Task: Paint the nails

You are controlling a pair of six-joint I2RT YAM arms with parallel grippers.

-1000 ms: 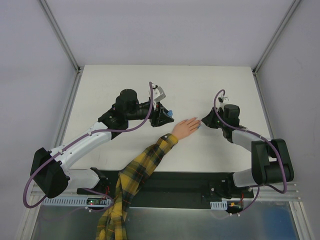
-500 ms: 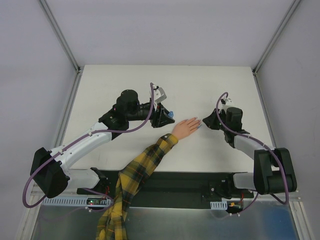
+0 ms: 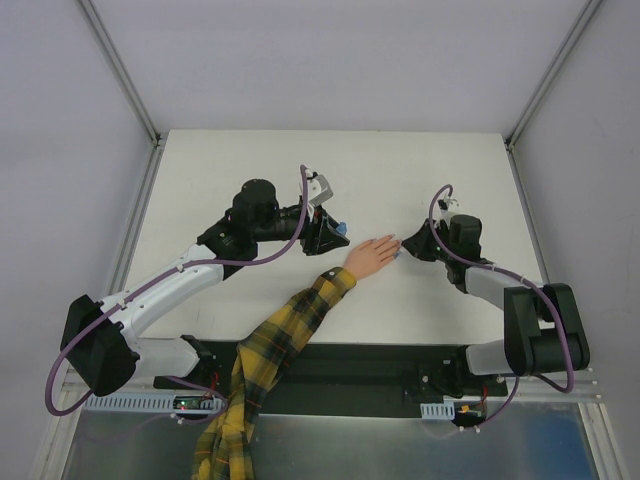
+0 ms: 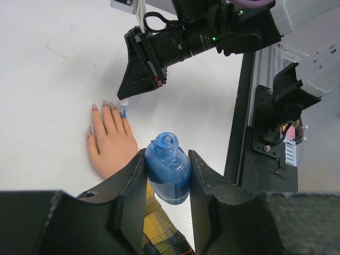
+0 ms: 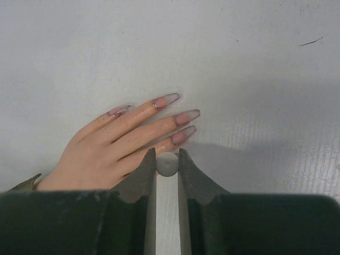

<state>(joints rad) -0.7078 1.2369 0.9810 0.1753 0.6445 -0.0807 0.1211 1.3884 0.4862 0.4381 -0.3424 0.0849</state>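
A peach-coloured hand (image 3: 372, 255) with a yellow plaid sleeve (image 3: 285, 335) lies flat on the white table. Its nails (image 5: 172, 98) are long and pale pink with greyish tips. My right gripper (image 5: 167, 154) is shut on the white brush cap (image 5: 167, 163), right over the lowest finger. In the left wrist view the brush's blue tip (image 4: 124, 110) touches the end of the outermost finger. My left gripper (image 4: 167, 154) is shut on the open blue polish bottle (image 4: 168, 167), held just left of the hand, and the bottle (image 3: 341, 228) also shows in the top view.
The white table (image 3: 240, 170) is bordered by grey walls and metal rails. The black base plate (image 4: 276, 122) and both arms' mounts run along the near edge. The plaid sleeve crosses that edge between the arms.
The right gripper drew slightly back from the fingertips and returned to them with the brush. The left arm and bottle stayed still.
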